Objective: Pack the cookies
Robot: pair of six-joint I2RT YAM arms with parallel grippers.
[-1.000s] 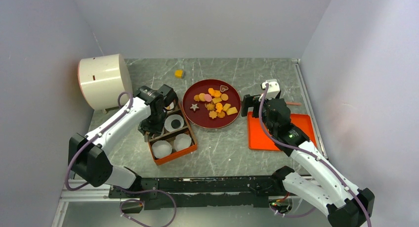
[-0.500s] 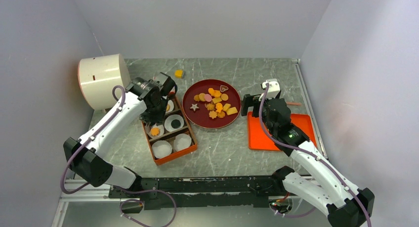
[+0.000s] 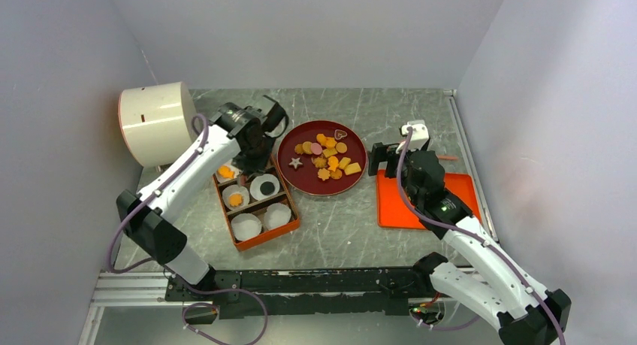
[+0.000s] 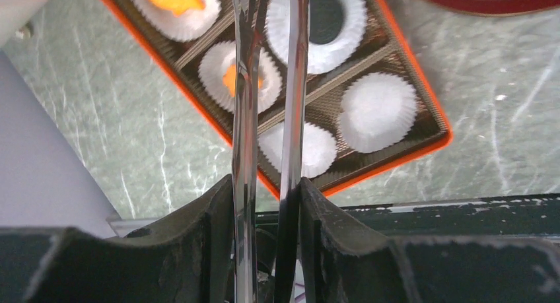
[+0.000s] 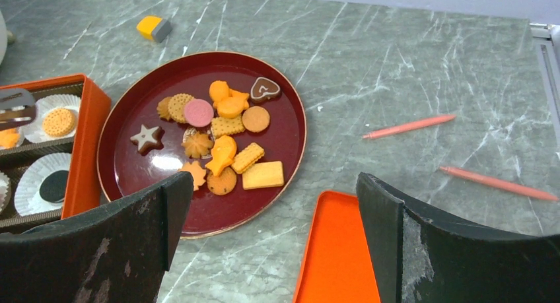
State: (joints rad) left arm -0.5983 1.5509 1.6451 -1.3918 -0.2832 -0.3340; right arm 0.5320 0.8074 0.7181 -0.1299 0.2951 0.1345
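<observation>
Lifting the left gripper (image 4: 264, 184) off the orange divided box (image 3: 267, 238) and carrying it toward 1 o'clock, up beside the 9 o'clock rim of the red plate (image 3: 349, 181). Keeping its jaws clamped on the handles of the metal tongs (image 4: 295, 85). Holding the blades slightly apart, with nothing seen between them.

Uncovering the paper cups that the arm was hiding a second ago. Showing now an orange flower cookie (image 3: 236, 200) in the middle cup on the box's 9 o'clock side, right where the tongs were hovering. Probably just finishing a drop there.

Carrying more already in the box: another orange cookie (image 3: 225, 171) in the cup at 12 o'clock of that one, a dark round cookie (image 3: 266, 187) at its 3 o'clock, and a ridged round biscuit (image 5: 58, 121) in the far cup nearest the plate. Leaving the two empty cups (image 3: 246, 226) at the box's 6 o'clock end unfilled.

Leaving most of the cookies (image 3: 327, 155) piled on the plate, at 2 o'clock from the box.

Holding the right gripper (image 5: 274, 177) spread wide and empty over the 11 o'clock corner of the orange tray (image 3: 424, 213), barely shifting over the last second.

Likely heading back to the plate for the next pick, with two cups left to fill.
</observation>
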